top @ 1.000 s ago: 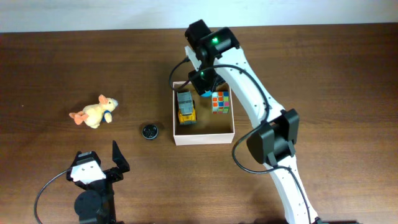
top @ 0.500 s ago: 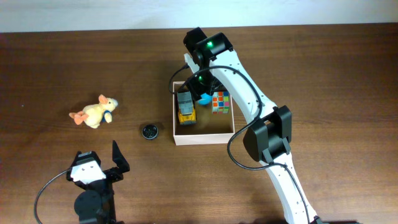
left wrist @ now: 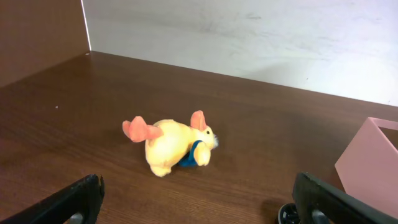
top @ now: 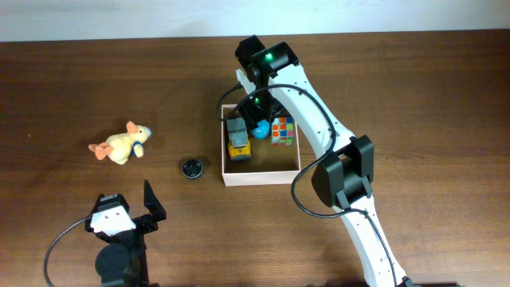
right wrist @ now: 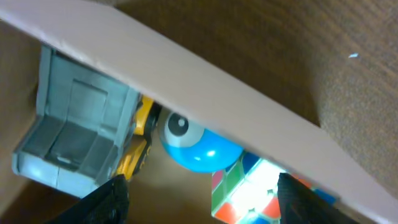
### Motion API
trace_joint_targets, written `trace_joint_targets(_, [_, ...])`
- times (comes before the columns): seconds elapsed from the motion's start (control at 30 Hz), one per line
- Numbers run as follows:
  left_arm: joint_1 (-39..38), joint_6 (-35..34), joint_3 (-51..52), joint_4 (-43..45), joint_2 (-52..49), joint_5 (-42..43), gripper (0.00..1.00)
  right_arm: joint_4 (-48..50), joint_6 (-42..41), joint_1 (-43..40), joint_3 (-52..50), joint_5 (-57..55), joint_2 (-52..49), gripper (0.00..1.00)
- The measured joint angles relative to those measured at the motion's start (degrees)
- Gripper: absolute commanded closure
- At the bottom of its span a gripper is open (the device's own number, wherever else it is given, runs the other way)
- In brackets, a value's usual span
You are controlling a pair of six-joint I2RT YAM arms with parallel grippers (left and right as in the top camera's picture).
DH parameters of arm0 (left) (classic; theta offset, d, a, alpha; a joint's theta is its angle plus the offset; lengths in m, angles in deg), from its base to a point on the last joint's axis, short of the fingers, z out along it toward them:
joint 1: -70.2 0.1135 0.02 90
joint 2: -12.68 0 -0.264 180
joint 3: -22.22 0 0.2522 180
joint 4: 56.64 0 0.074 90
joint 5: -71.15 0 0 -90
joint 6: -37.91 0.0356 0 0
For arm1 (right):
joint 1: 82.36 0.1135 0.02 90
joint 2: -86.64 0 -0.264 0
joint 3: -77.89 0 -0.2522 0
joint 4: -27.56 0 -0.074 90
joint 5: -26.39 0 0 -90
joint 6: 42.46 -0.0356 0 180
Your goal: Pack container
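Observation:
The container (top: 261, 177), a white-walled box with a tan inside, stands mid-table. Inside it lie a grey and yellow toy truck (top: 238, 137), a colour cube (top: 282, 130) and a round blue toy with an eye (top: 260, 127) between them. My right gripper (right wrist: 202, 196) hangs open over the box's far wall (right wrist: 217, 87), just above the blue toy (right wrist: 196, 146), with nothing between its fingers. My left gripper (left wrist: 199, 199) rests wide open near the table's front edge, empty. A yellow duck plush (left wrist: 171, 144) lies on the table ahead of it.
A small black round piece (top: 191, 168) sits on the table just left of the container. The duck plush (top: 121, 143) lies farther left. The right arm arches over the container's right side from the front edge.
My right gripper's jaws have opened, and the blue toy has dropped from them into the container between truck and cube. The left arm has not moved.

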Motion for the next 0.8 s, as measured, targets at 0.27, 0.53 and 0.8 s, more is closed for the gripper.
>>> trace_joint_targets(0.27, [0.0,0.0,0.0,0.0,0.0,0.0,0.01,-5.7,1.5,0.6,7.7,2.4,1.7,0.27])
trace_joint_targets(0.53, [0.0,0.0,0.0,0.0,0.0,0.0,0.01,-7.7,1.9,4.3,12.8,1.9,5.1,0.21])
trace_joint_targets(0.8, [0.0,0.0,0.0,0.0,0.0,0.0,0.01,-7.4,-5.0,-1.6,13.1,-7.5,5.1,0.13])
